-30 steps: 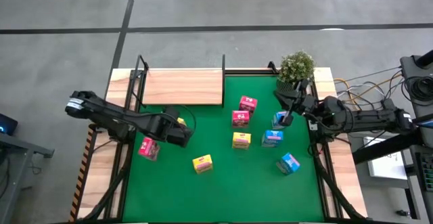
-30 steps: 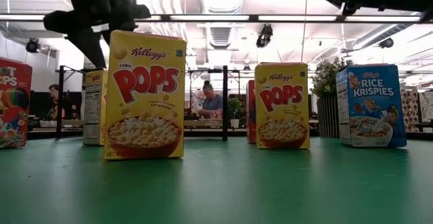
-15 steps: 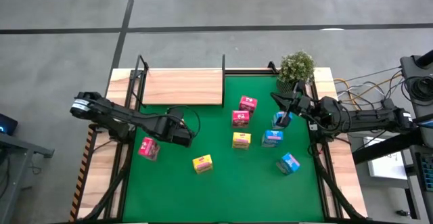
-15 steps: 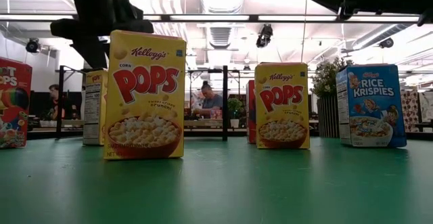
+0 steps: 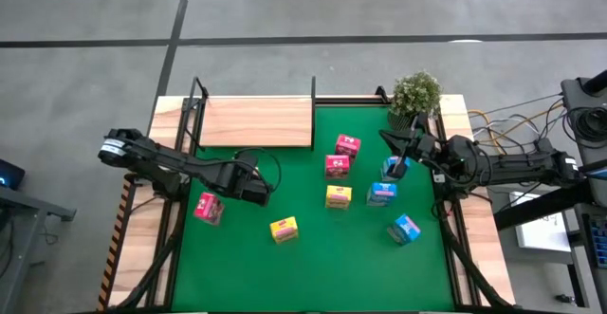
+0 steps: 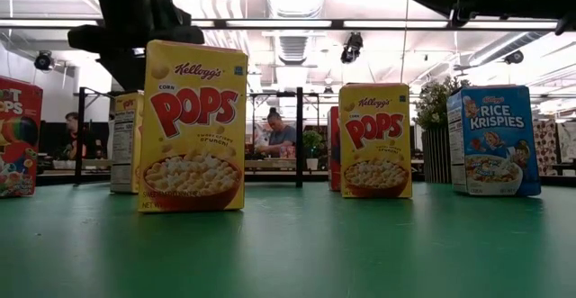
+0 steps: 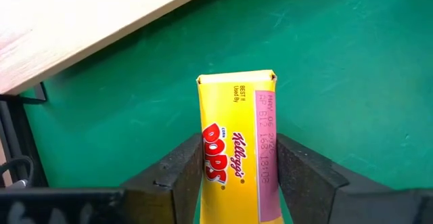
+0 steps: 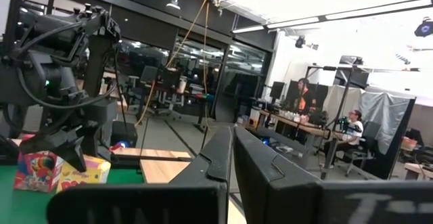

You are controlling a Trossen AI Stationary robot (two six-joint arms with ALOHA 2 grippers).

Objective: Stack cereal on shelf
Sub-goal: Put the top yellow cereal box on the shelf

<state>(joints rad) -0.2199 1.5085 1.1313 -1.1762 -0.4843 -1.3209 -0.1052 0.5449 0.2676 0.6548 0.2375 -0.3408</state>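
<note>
Gripper work first, from the high view: the left gripper (image 5: 254, 187) sits low over the green mat (image 5: 313, 267) near the empty shelf (image 5: 256, 121), while the right gripper (image 5: 396, 158) rests by the blue boxes (image 5: 383, 192), and no cereal is on the board, so I judge the task barely begun. Low view shows a yellow box (image 6: 192, 125) upright on the mat. Left wrist view shows the fingers (image 7: 177, 173) clamped on a yellow box (image 7: 237, 143); right wrist view shows that gripper's fingers nearly together, holding nothing.
</note>
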